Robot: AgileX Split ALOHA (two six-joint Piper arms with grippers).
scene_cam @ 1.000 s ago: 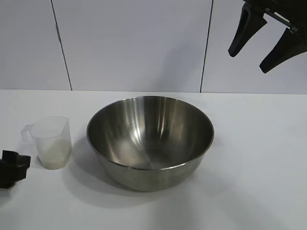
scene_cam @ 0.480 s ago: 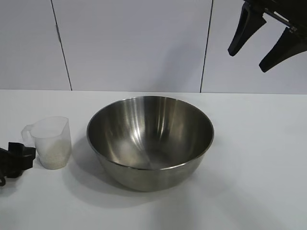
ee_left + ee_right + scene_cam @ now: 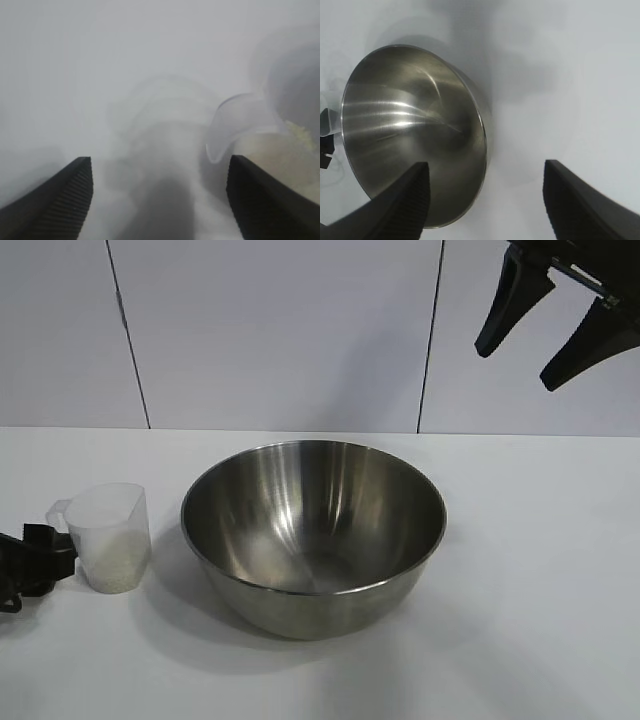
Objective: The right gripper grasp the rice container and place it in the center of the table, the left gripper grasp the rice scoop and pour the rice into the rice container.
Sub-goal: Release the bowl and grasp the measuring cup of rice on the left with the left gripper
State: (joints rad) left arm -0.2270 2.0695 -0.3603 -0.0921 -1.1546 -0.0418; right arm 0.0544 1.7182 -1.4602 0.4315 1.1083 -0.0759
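Since our spread, empty left gripper (image 3: 30, 565) sits just beside the rice scoop (image 3: 108, 536) handle, we judge it approaching; our right gripper (image 3: 545, 335) hangs open above.

One steel rice container (image 3: 313, 535), one rice scoop (image 3: 108, 536) of rice (image 3: 112, 564), two pincers.

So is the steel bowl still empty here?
Empty: the rice container shows only bare steel; the rice sits in the upright rice scoop.
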